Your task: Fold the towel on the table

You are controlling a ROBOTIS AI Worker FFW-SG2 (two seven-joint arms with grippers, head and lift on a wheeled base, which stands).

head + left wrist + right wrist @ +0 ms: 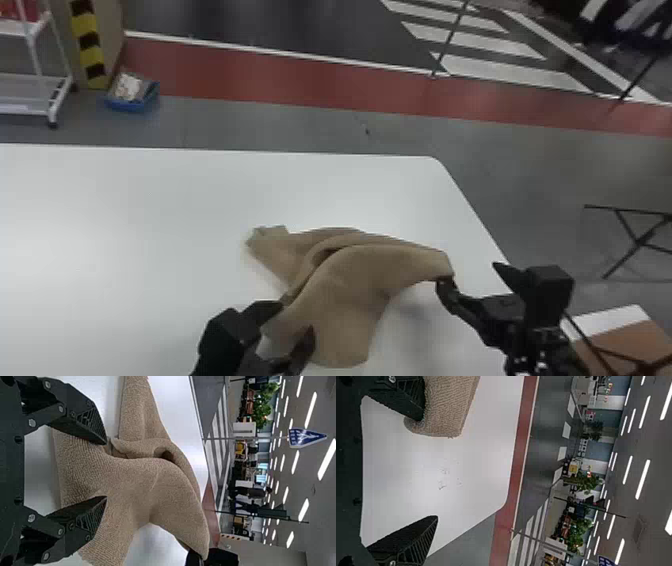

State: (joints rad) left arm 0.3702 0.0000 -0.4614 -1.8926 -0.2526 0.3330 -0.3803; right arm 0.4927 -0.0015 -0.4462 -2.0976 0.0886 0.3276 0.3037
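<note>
1. Currently a tan towel [350, 280] lies rumpled and bunched across the white table [150, 215], toward the right side as the head view has it.
2. Cloth: one end tapers off to the far left; a thick ridge arches through the middle, with a dark hollow tucked beneath it. Near portion spreads broad and fairly smooth.
3. Left gripper [296, 320]: over the near portion of the towel. Fingers spread well apart, cloth passing between and beneath them; no pinch seen.
4. Right gripper [470, 274]: by the towel's right end, close to the table's side edge. Fingers wide apart. Cloth touches one finger and bends around its tip; the other finger stands away from the cloth, over the tabletop.
5. Towel's right end looks raised where it meets that finger, a soft shadow on the table below.
6. Surroundings: a blue bin [131, 105] on the gray floor beyond the table, beside a yellow-and-black striped panel [90, 50]. White rack [25, 107] at far left. Red strip [280, 82] across the floor, white crossing bars [510, 72] past it.
</note>
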